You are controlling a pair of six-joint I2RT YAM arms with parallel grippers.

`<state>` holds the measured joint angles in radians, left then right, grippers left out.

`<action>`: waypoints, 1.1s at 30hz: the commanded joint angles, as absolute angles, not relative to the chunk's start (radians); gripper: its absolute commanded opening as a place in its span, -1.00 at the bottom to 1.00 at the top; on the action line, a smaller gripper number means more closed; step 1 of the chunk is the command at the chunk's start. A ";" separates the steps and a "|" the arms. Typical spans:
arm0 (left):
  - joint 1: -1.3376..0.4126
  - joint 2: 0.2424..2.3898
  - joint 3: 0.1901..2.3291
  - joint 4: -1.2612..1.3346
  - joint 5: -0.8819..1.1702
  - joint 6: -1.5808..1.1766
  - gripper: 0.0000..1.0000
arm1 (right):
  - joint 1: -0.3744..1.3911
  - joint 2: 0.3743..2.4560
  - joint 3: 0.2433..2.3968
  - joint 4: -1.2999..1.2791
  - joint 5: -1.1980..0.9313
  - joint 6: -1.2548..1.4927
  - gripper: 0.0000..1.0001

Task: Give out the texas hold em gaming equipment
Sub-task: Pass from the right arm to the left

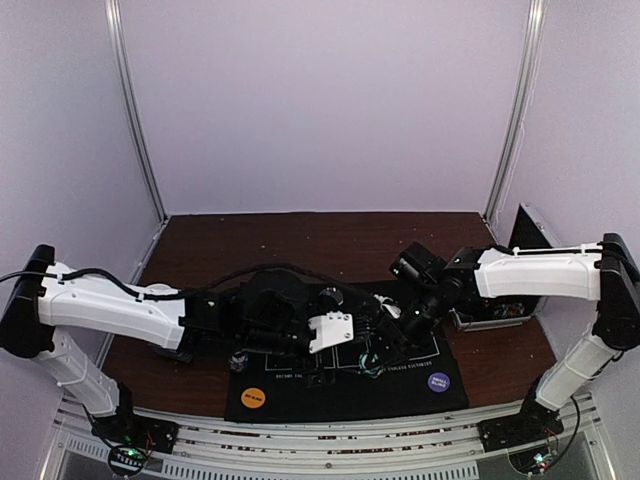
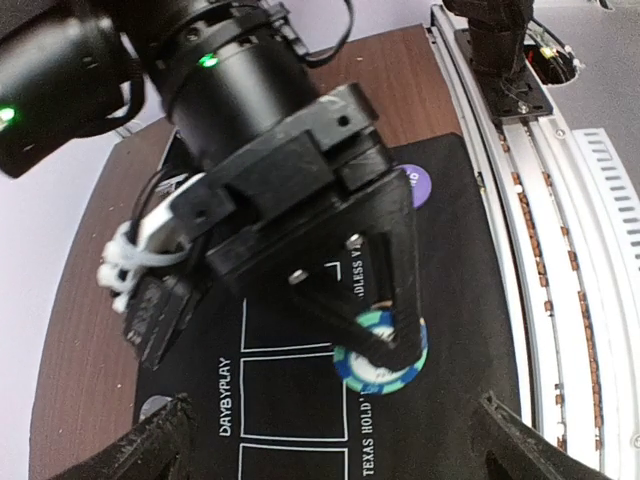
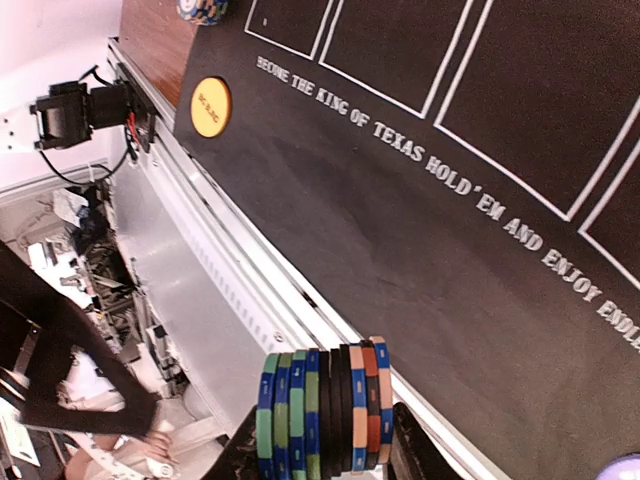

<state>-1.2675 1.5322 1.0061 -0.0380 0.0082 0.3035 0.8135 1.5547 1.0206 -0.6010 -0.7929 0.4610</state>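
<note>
Bottom centre of the right wrist view: clamped between the fingers of the right gripper (image 3: 325, 450), a striped chip stack (image 3: 320, 405), edge-on, all blues, greens, black and orange-red. Hanging over the black mat (image 3: 420, 250), close to its lettered edge; touching or not, hard to call. Same grip caught low in the middle of the left wrist view, green-and-blue face up, just beside the white card outlines (image 2: 285, 400). Spread wide across the bottom of that frame, left gripper (image 2: 335, 450), holding nothing. Upper left of the right wrist view: orange blind disc (image 3: 211, 107) flat on the mat, another chip stack (image 3: 200, 8) at the top edge. Purple blind disc (image 2: 415, 185) on the mat too. Far right from above, silver case (image 1: 505, 312).
</note>
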 commanded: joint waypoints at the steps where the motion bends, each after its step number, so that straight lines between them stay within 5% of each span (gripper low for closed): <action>1: -1.299 1.598 1.040 0.073 0.006 0.330 0.96 | 0.836 1.524 0.987 -0.421 -0.875 0.566 -1.00; 9: -1.299 1.679 1.030 0.122 0.007 0.375 0.81 | 0.839 1.538 1.001 -0.382 -0.908 0.581 -1.00; 26: -1.289 1.762 1.073 0.110 -0.112 0.376 -0.27 | 0.838 1.565 1.046 -0.426 -0.921 0.544 -1.00; 30: -1.289 1.765 1.085 0.111 -0.117 0.362 -0.65 | 0.839 1.570 1.046 -0.419 -0.921 0.547 -1.00; 33: -1.289 1.759 1.088 0.123 -0.101 0.336 -0.65 | 0.839 1.572 1.041 -0.408 -0.912 0.555 -1.00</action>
<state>-1.2930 1.7504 1.0420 0.0410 -0.0898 0.3683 0.8326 1.5646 1.0100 -0.4423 -0.8726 0.5377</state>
